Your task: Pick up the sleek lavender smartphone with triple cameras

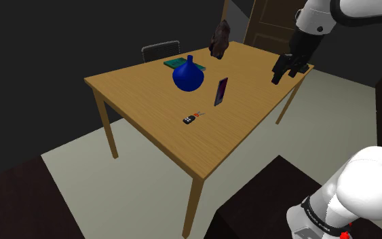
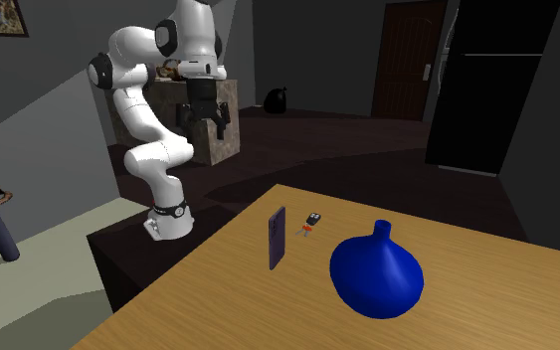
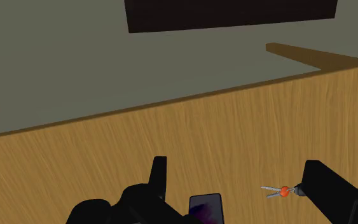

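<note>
the black gripper (image 1: 283, 73) is seen held high over the table's (image 1: 237, 115) corner at the shoulder view's right, well apart from everything on the wood. the fingers (image 3: 159, 175) are spread wide in the wrist view, and nothing is clasped between them. the lavender smartphone (image 1: 220, 92) is found standing upright on its edge near the middle of the table, just beside the blue vase (image 1: 188, 76), on the side toward the gripper. in the wrist view the phone is caught low between the open fingers, touched by neither. a small black key fob (image 1: 191, 119) with a red-orange tag is laid flat near the phone, toward the table's front edge in the shoulder view. behind the vase a green book (image 1: 180, 63) and a dark lumpy figure (image 1: 220, 39) are set by the far edge, and a chair (image 1: 161, 50) is placed just beyond it. from the second exterior view the white arm (image 2: 138, 109) is seen raised beyond the table, gripper pointed down.
</note>
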